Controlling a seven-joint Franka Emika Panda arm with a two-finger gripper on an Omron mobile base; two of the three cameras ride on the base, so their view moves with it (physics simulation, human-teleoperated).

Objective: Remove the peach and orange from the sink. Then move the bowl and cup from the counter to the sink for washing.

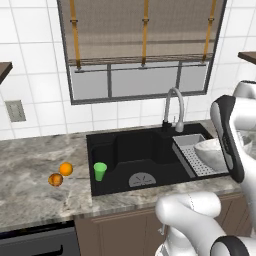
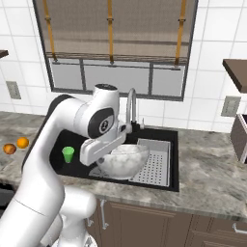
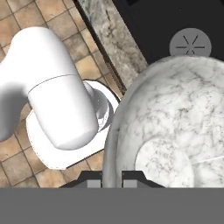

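The peach [image 1: 55,180] and orange [image 1: 66,169] rest on the bench [image 1: 35,170], left of the black sink [image 1: 127,150]. The green cup [image 1: 100,171] already stands inside the basin. Only the bowl [image 2: 123,161] remains. The robot's fingers [image 3: 112,179] are clenched on its rim, one either side, holding it above the sink near the drain [image 3: 190,43].
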